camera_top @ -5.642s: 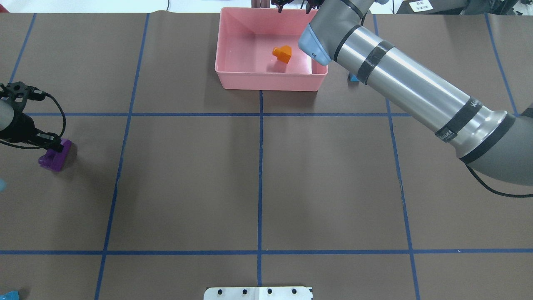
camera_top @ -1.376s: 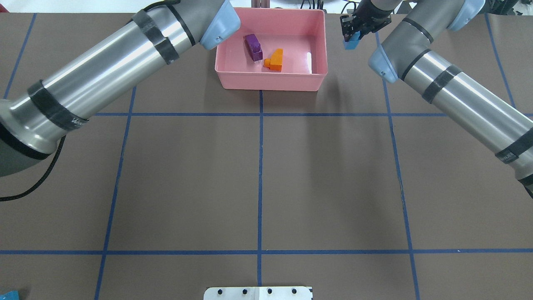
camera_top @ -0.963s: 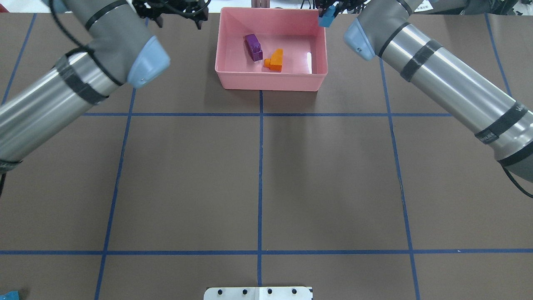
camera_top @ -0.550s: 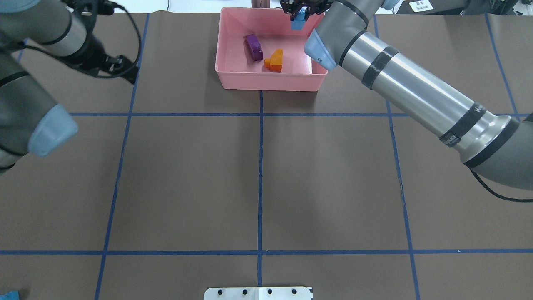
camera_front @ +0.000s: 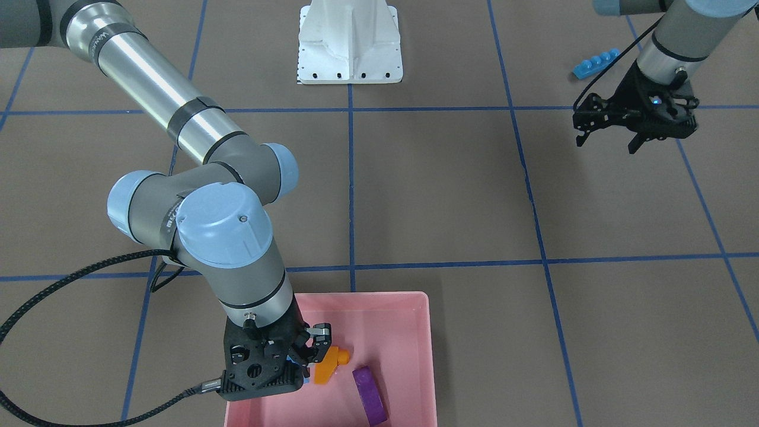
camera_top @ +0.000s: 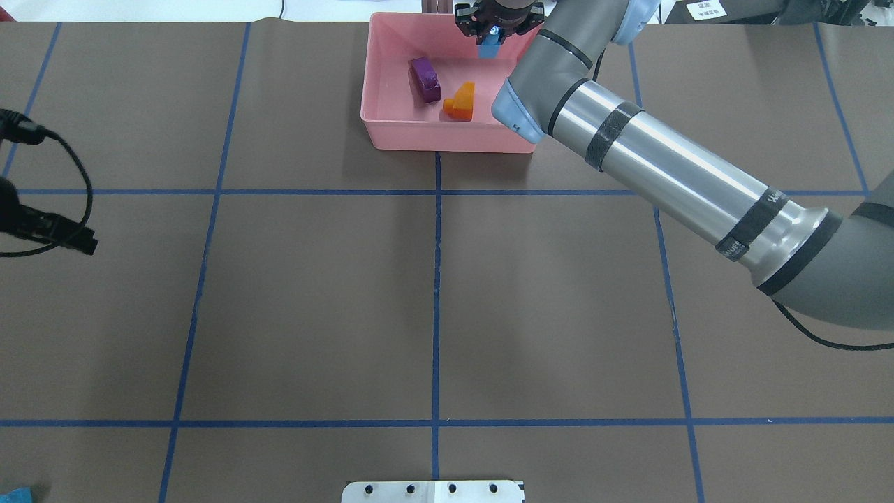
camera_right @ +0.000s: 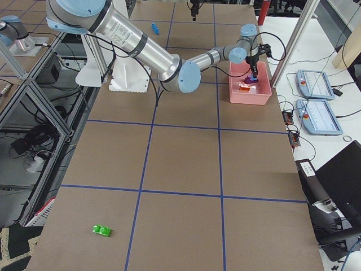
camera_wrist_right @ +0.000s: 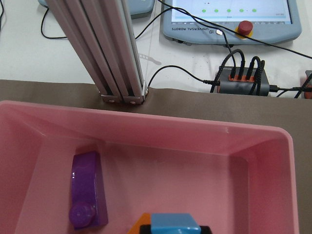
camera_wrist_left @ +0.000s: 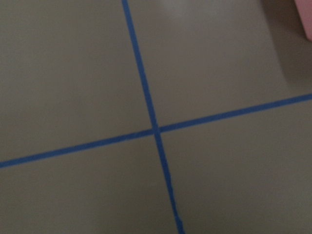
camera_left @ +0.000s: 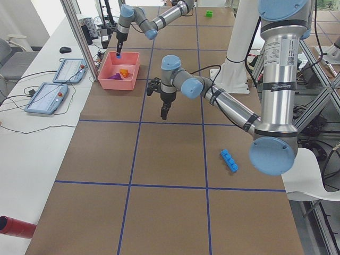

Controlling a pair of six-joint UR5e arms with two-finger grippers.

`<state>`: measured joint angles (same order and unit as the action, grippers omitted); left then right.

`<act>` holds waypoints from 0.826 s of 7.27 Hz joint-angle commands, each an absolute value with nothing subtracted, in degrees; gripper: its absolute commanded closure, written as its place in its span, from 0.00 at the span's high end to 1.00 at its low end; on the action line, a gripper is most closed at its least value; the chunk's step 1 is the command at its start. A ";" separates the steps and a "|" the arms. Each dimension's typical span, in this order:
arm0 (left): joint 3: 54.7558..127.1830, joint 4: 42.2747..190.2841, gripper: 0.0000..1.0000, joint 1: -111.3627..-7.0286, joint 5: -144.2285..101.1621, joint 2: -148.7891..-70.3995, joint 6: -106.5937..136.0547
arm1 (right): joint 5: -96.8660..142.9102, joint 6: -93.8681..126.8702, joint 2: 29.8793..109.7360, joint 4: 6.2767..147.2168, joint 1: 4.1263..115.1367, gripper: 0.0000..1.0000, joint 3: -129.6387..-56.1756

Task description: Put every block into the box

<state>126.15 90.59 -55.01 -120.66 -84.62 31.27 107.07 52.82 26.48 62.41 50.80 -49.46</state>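
Front-facing, the left claw point(camera_front: 606, 142) hovers spread and empty near the long blue studded brick point(camera_front: 596, 62); overhead, the right claw point(camera_top: 492, 36) pinches a small blue plastic brick point(camera_top: 488, 49) over the shallow pink plastic tray point(camera_top: 447, 144) at the far edge of the tabletop point(camera_top: 314, 293), likely for release.

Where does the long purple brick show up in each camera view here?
Front-facing: purple brick at bottom edge, centre.
Overhead: purple brick top centre.
Exterior left: purple brick, small, upper left.
Exterior right: purple brick, tiny, upper right.
Left wrist: not in view.
Right wrist: purple brick lower left.
Shared landmark: the pink box it lies in, beside the orange brick.
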 commanded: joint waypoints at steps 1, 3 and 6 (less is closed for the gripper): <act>129.20 92.88 0.99 -54.32 -120.76 -72.64 20.43 | 106.61 52.82 26.63 62.23 50.80 0.96 -49.39; 128.76 110.98 0.99 -51.26 -120.76 -57.49 20.65 | 106.70 53.09 26.89 62.49 51.59 1.00 -50.01; 128.06 120.58 0.99 -40.46 -119.80 -48.08 20.65 | 106.96 53.09 28.64 62.58 51.59 1.00 -52.45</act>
